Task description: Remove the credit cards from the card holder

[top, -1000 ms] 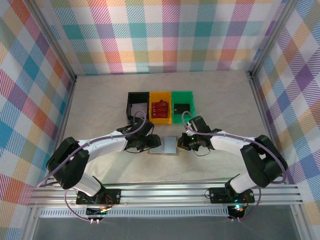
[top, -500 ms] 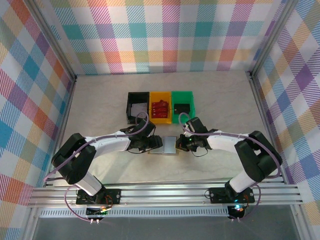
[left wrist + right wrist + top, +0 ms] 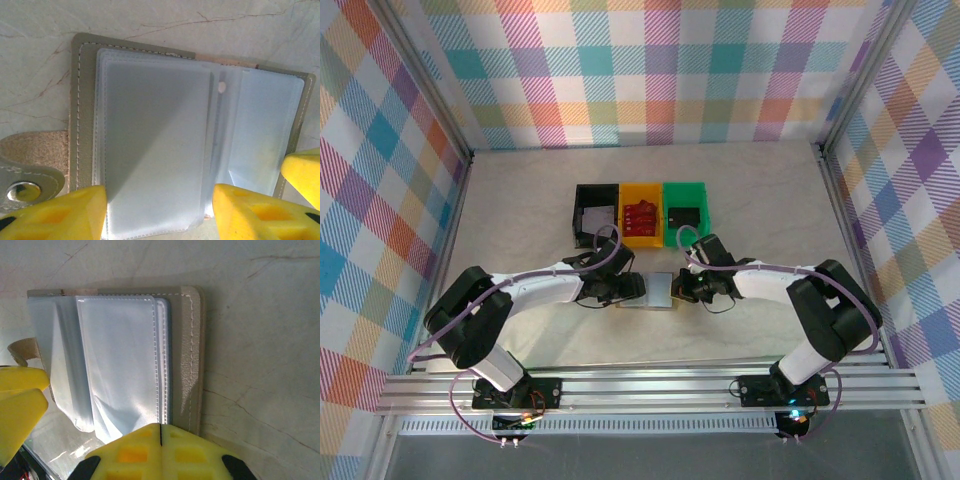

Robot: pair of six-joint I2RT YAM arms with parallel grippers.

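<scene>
Left gripper (image 3: pixel 626 288): jaws spread, fingers resting at the near edge of the card holder (image 3: pixel 150 145), pinching nothing I can see; holder lies open and flat on the table (image 3: pixel 520 200) between both arms; clear sleeves (image 3: pixel 117 355) look empty, so extraction is probably done or close; tucked pockets unconfirmed; right gripper (image 3: pixel 160 437): jaws pressed together at the holder's right edge. Bins behind: black bin (image 3: pixel 597 190) holds a flat grey piece (image 3: pixel 601 214), maybe the second card; yellow bin (image 3: pixel 640 188) holds several red items (image 3: pixel 640 215); green bin (image 3: pixel 685 187) holds a dark flat item (image 3: pixel 683 214), can't identify.
</scene>
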